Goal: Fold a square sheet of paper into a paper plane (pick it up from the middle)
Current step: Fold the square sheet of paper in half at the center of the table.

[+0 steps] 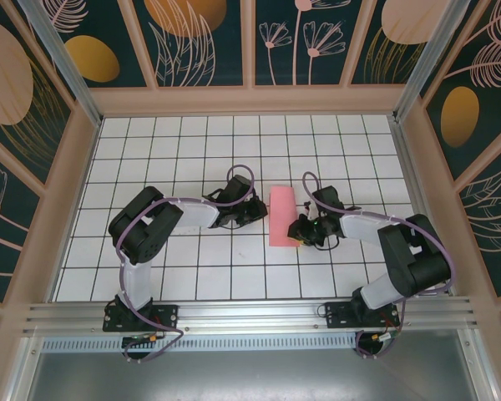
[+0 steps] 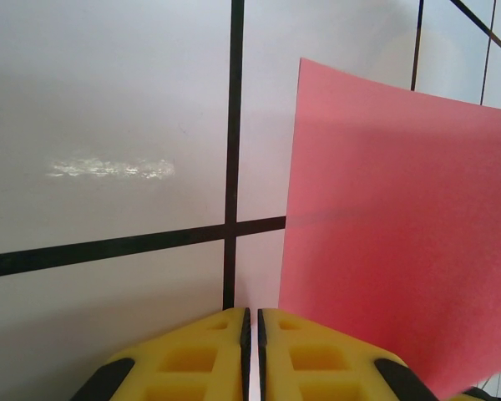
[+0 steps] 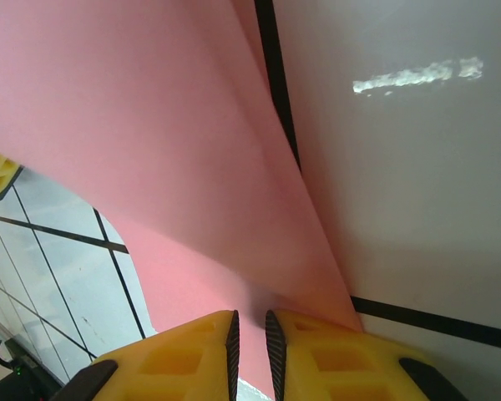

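The white gridded tabletop (image 1: 150,150) carries everything, with the two black arms reaching in from the near edge. Between them, about mid-table, lies the square sheet of paper (image 1: 281,215). From above it shows as a narrow pink strip, and the wrist views show it curving up off the surface.

The right claw (image 3: 250,322) is slightly open at the sheet's near right edge, the pink running down between its yellow fingers. The left claw (image 2: 252,317) sits just left of the sheet with its fingers together. It has no paper.

The sheet looks feather-light, floppy and easily creased or torn. It is probably best pinched lightly at an edge or the fold line and pressed flat, not tugged.
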Robot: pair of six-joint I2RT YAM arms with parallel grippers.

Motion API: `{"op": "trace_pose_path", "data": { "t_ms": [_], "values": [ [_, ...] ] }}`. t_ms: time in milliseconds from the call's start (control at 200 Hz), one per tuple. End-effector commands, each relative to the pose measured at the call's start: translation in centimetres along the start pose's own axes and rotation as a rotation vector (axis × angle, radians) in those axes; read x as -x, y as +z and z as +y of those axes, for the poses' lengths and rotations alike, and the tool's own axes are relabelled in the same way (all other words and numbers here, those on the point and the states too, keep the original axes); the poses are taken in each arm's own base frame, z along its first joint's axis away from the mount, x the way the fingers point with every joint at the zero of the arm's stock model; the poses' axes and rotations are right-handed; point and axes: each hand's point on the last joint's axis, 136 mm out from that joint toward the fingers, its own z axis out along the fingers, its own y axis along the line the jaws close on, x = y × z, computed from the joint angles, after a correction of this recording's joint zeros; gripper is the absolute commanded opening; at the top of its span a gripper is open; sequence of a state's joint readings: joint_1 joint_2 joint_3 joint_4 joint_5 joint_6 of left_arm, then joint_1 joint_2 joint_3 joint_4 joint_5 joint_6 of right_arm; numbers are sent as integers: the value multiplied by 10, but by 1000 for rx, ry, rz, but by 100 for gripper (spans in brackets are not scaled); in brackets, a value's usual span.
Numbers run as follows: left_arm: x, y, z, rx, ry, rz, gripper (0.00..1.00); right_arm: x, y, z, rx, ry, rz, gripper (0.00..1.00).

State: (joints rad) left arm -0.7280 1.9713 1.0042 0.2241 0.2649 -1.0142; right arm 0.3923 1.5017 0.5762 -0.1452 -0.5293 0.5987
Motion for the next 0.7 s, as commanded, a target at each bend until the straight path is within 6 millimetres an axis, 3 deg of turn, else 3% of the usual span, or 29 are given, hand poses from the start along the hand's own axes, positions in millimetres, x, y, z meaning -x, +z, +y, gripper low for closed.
{"op": "trace_pose_path", "data": {
  "t_ms": [0,140,250,430,585,696],
  "values": [
    [-40,8,92,300,-43,99,14,-28,6,-39,-117,102,77,22],
    [-21,-6,63,242,-13,35,15,-25,8,-42,-130,102,68,22],
    [-3,-23,24,119,26,-35,15,-26,9,-45,-140,101,70,22],
    [0,-48,-41,-192,54,-72,16,-28,10,-49,-156,99,74,22],
    [-10,-46,-72,-279,117,-52,16,-29,11,-52,-163,100,78,22],
    [-11,-32,-77,-249,124,-37,16,-30,11,-54,-167,99,78,22]
  ]
}}
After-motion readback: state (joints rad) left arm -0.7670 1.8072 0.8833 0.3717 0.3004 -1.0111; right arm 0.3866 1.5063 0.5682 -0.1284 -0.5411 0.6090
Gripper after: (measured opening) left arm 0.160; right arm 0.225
